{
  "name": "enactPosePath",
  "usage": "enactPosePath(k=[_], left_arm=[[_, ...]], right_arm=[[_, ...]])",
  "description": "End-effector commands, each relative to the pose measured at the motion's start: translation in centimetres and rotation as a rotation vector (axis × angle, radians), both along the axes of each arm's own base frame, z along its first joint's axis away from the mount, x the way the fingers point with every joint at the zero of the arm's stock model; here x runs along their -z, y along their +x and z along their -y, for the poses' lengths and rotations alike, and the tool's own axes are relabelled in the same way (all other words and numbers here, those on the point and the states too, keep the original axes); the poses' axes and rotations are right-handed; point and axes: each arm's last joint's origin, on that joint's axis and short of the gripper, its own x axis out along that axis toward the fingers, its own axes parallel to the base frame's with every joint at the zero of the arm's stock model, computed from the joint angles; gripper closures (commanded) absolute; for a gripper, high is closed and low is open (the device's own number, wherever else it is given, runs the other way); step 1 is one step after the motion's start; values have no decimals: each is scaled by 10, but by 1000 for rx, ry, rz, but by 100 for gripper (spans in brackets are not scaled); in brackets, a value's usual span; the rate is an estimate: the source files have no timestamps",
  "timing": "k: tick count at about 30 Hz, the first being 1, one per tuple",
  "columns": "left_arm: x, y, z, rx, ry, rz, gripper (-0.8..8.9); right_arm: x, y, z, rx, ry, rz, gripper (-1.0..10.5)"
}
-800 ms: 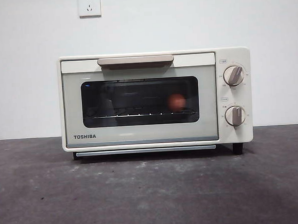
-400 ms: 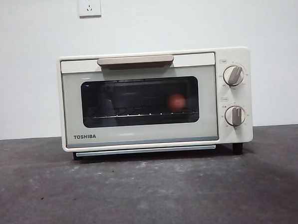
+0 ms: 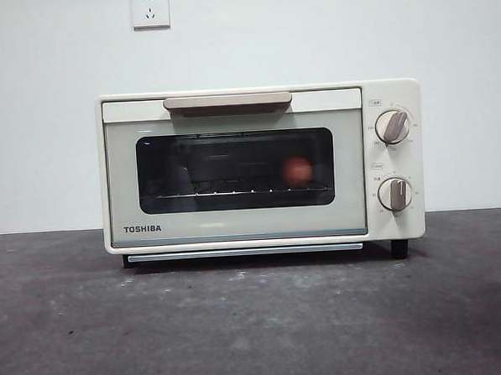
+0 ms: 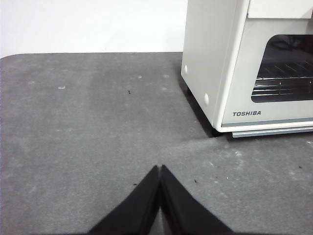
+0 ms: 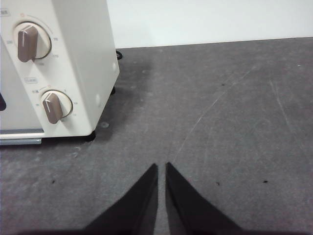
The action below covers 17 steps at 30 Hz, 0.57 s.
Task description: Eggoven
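Reddish-brown behind dark glass — the egg sits on the wire rack inside the cream TOSHIBA toaster oven, toward the side with the knobs. The oven stands at the back edge of the counter, near its middle, and its door is shut flat with the beige handle across its top. By the look of things the main work is done: egg loaded, door closed. What might be left — a turn of the upper knob or the lower knob — cannot be judged from the task word alone.

Both arms wait clear of the oven. The left gripper hangs over bare counter off the oven's plain side, jaws pressed together and holding nothing. The right gripper hangs over the counter off the knob side, jaws drawn nearly together with a thin slit between them, also holding nothing.

Counter: dark grey, matte, scuffed and speckled with pale marks. Behind it rises a plain white wall with a socket high up.
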Motion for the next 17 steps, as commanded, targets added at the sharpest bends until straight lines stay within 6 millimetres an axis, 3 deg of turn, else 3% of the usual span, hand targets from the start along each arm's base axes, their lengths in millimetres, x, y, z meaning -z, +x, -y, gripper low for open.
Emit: enactPosePath(k=[1, 17], left_arm=[[8, 1, 0, -5, -2, -16, 806], [8, 1, 0, -5, -2, -16, 806]], right_arm=[[-1, 0, 0, 6, 17, 19, 941], [-6, 1, 0, 6, 18, 68, 941]])
